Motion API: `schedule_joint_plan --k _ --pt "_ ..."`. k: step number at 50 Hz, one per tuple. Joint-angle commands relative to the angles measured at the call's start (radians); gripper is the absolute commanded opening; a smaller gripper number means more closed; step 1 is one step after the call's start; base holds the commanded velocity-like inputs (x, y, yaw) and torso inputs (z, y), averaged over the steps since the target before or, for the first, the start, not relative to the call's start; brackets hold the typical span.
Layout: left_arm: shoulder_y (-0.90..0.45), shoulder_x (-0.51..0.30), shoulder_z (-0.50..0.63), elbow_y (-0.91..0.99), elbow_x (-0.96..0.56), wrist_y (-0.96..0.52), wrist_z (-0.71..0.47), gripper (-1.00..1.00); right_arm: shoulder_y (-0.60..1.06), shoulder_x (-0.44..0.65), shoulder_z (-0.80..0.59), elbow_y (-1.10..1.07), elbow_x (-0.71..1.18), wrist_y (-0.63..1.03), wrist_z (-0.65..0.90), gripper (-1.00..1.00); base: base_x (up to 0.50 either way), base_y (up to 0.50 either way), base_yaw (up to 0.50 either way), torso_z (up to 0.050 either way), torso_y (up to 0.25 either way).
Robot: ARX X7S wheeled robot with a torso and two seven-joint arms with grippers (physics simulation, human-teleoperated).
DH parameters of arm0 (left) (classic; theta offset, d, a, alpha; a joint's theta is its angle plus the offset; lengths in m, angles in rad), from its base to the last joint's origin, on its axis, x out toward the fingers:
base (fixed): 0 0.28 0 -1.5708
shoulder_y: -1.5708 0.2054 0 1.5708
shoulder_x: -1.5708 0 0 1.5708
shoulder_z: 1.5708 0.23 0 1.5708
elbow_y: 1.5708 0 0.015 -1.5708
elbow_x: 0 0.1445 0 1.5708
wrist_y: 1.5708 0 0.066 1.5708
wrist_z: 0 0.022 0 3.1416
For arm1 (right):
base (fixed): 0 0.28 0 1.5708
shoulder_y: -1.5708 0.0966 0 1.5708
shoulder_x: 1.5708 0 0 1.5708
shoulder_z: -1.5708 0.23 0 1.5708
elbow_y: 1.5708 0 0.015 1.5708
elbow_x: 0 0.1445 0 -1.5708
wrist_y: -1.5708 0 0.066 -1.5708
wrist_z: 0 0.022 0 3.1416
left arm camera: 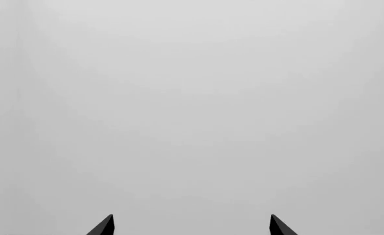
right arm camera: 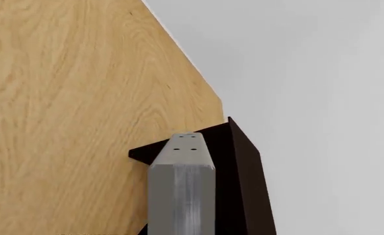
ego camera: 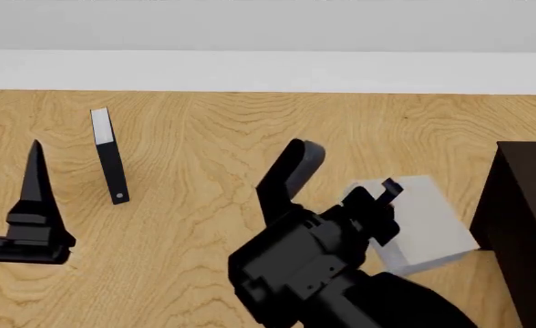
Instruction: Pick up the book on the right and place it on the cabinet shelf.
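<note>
The light-grey book [ego camera: 428,222] hangs tilted just left of the dark cabinet shelf [ego camera: 528,225], and my right gripper [ego camera: 387,201] is shut on its near end. In the right wrist view the book [right arm camera: 182,191] runs edge-on straight out from the jaws, with the cabinet shelf [right arm camera: 244,171] right behind it. Whether the book touches the table is hidden. My left gripper [left arm camera: 192,226] is open with nothing in it and faces only a blank grey wall. In the head view it [ego camera: 35,184] stands at the far left with its finger pointing up.
A thin black book with a white end [ego camera: 109,160] stands upright on the wooden table [ego camera: 204,225] at the left. A white ledge [ego camera: 268,72] and a grey wall bound the table at the back. My right arm's dark bulk [ego camera: 305,273] covers the near middle.
</note>
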Motion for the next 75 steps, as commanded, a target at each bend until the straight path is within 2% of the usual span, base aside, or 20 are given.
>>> schedule_joint_plan --k 1,25,75 --pt "-0.001 -0.004 -0.015 0.002 -0.020 0.000 -0.003 1.00 0.008 -0.034 -0.082 0.068 -0.063 0.064 0.121 -1.00 0.00 0.00 0.00 0.000 0.000" --pt "-0.006 -0.010 -0.034 -0.007 -0.049 0.003 -0.006 1.00 -0.006 -0.034 -0.081 0.117 -0.156 0.114 0.101 -1.00 0.00 0.00 0.00 0.000 0.001" --pt "-0.008 -0.023 -0.033 0.000 -0.064 0.005 -0.020 1.00 -0.100 -0.034 -0.077 0.148 -0.281 0.039 0.013 -1.00 0.00 0.00 0.00 0.000 0.001"
